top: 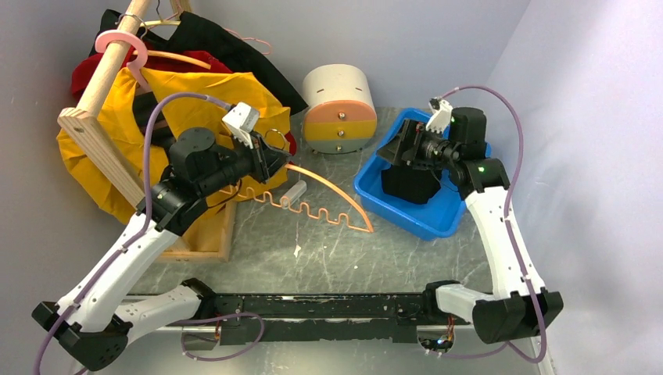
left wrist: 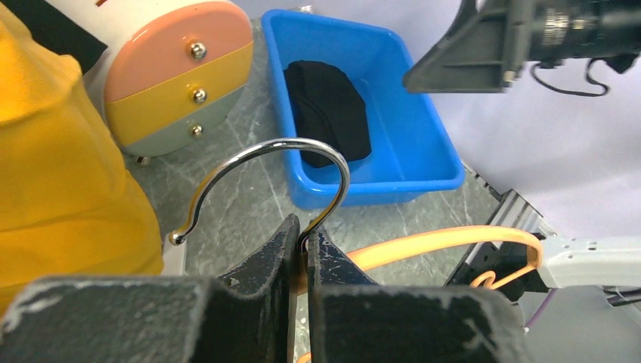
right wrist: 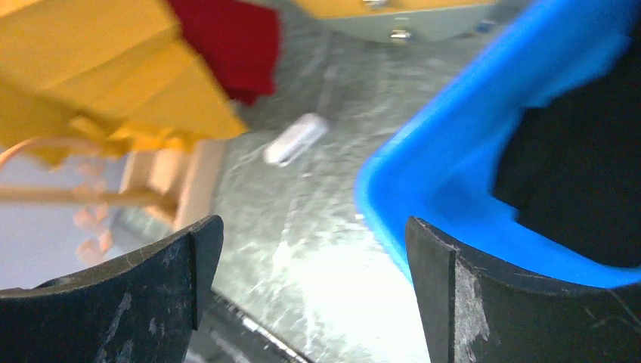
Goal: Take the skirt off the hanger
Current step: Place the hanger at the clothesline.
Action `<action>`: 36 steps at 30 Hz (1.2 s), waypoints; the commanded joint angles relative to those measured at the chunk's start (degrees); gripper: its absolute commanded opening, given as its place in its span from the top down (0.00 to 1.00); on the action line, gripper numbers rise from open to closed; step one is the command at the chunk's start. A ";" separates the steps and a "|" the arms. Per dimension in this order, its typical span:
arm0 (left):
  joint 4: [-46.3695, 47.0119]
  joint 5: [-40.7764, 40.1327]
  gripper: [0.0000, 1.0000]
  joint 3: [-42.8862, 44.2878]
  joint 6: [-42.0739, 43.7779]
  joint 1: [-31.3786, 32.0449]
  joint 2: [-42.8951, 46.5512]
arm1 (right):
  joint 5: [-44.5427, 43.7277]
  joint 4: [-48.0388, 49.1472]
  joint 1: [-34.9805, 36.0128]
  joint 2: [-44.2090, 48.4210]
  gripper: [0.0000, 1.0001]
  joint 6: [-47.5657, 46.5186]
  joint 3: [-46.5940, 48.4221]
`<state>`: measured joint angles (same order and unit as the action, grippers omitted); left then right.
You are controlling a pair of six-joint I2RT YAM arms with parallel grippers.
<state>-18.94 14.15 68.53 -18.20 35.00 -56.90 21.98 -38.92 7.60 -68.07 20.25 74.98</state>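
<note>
Far left, behind and outboard of the left fingers: wooden rack (top: 94, 101) hung with a yellow garment (top: 199, 94), with red and black cloth behind it. A pink hanger (top: 125, 43) sat on the top rail.

Left gripper (left wrist: 302, 227): fingers closed tight on the neck of the orange hanger (top: 332, 195), just below its chrome hook (left wrist: 302, 147). The hook stuck out past the fingertips and curled over to the left in the wrist view. The hanger's arm and wavy bar trailed off to the right side of the fingers, high over the table (top: 328, 250). No cloth was on it.

A small pale capsule (top: 295, 191) lay on the table just right of the left fingertips, between the hanger's arm and its bar.

Ahead of the left fingertips and slightly right stood a round drawer unit (top: 340, 105) with three small knobs.

Ahead and to the right: blue bin (top: 374, 187), black skirt (left wrist: 332, 110) bunched inside it, well apart from the hanger.

Right gripper (right wrist: 314, 231): fingers wide open, gripping nothing, hanging over the bin's near-left edge. In its blurred wrist view, the bin rim crossed in front of the right finger (right wrist: 484, 302), with the skirt just beyond and outboard of that finger, not touching it. Bare table showed between the fingers.
</note>
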 commanded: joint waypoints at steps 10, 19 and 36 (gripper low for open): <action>-0.40 -6.10 0.93 2.12 -0.22 0.35 -0.82 | 26.81 20.29 14.99 11.58 0.01 8.42 -9.14; -1.25 -6.35 0.93 3.05 -0.73 0.34 -1.15 | 17.75 14.81 26.60 9.80 0.08 8.06 -10.05; -1.15 -7.00 0.93 3.33 -1.89 0.33 -1.31 | 16.95 15.87 28.31 14.81 0.53 9.75 -19.46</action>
<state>-21.32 8.10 68.95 -19.31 34.98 -58.50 38.44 -25.58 35.38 -55.16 28.45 57.74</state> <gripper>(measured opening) 0.098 0.511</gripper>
